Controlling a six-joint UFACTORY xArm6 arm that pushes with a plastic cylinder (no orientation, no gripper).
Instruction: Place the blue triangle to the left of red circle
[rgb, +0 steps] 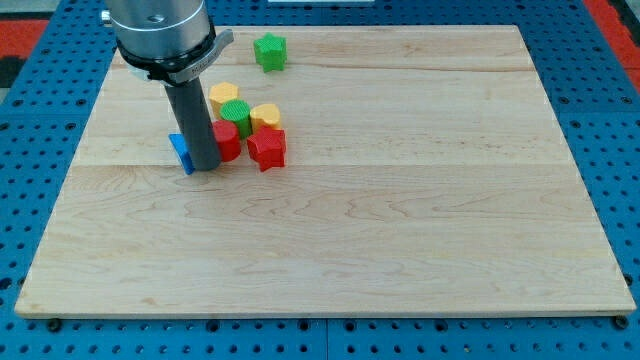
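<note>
- Nearest the camera: blue perforated base (330, 340) with rows of round holes, running along the view's bottom under the board's front edge.
- Pale wooden board, the surface (400, 220), takes up most of the view; grain lines run left to right. Its near half and whole right side carry no blocks.
- Small blue triangle block (181, 153), the task's block, lies in the board's left part, touching the left side of the rod's lower end; the rod covers part of it.
- My tip (204, 167), the end of the straight dark rod, is down on the surface, between the blue triangle block and the red round block.
- No gripper on this arm, so no open or closed state to record; the rod holds nothing.
- Red round block (228, 141) sits just to the right of the rod, partly behind it. The blue triangle block is therefore on its left, with the rod between the two.
- Red star-shaped block (267, 148) sits just right of the red round block, touching or nearly so.
- Behind those: green round block (234, 112), a yellow block (265, 116) to its right, and another yellow block (222, 95) further back; all packed close.
- Green star-shaped block (269, 51) stands well apart near the board's far edge.
- Grey metal arm housing (160, 30) fills the view's top left above the rod.
- Red strip (612, 20) shows at the top right corner, beyond the base.
</note>
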